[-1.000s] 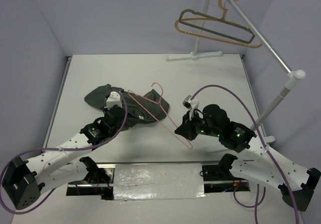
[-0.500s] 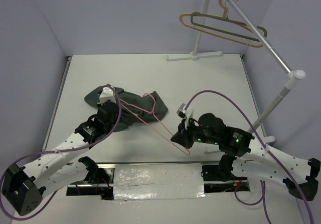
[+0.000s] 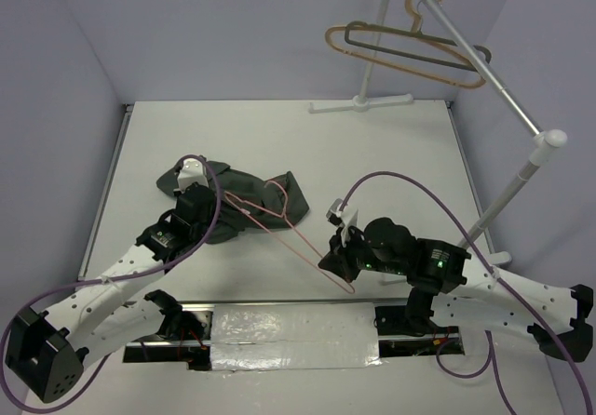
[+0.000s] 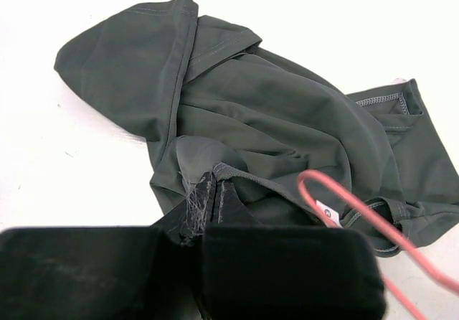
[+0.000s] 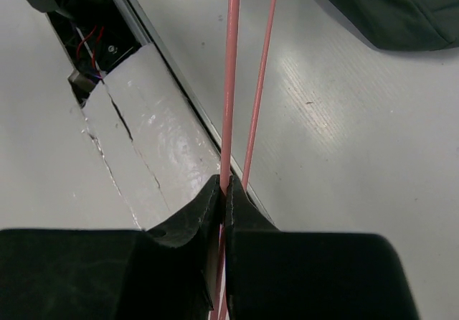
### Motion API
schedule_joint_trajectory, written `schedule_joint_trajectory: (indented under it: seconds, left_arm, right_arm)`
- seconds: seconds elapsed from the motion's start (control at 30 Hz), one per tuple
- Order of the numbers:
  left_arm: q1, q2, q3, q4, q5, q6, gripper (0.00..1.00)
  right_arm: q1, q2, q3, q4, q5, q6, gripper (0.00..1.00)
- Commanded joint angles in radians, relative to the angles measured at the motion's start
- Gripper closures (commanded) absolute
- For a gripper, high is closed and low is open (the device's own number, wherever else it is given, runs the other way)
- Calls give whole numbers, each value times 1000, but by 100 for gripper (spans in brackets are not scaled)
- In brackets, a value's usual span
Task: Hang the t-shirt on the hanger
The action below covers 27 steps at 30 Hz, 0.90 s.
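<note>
L fingers (image 4: 231, 209) pinching t-shirt (image 4: 272, 112) edge; R fingers (image 5: 190, 218) pinching hanger (image 5: 231, 83), hook over t-shirt

Bright, even light; soft shadows on the white surface (image 3: 391, 154), glare off the tape (image 3: 289, 327), left end effector (image 4: 208, 194) blurred up close.

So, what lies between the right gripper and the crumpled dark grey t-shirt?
Only the thin pink wire hanger, clamped in the right gripper, reaching the t-shirt over white table; top view.

arms (image 3: 112, 285): white links, black joints | cables (image 3: 410, 168): purple | hands (image 4: 206, 194): black
</note>
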Motion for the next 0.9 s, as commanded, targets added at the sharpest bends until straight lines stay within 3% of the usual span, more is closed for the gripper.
schedule_joint_trajectory:
  seconds: [0.0, 0.4, 0.87]
  left_arm:
    - [5, -2, 23, 32, -5, 9, 100]
    - [5, 9, 31, 47, 24, 8, 100]
    - [5, -39, 28, 67, 180, 24, 100]
  right_arm:
    - [25, 2, 7, 24, 18, 4, 100]
    - [68, 30, 12, 30, 19, 1, 100]
    - [69, 88, 0, 162, 27, -84, 100]
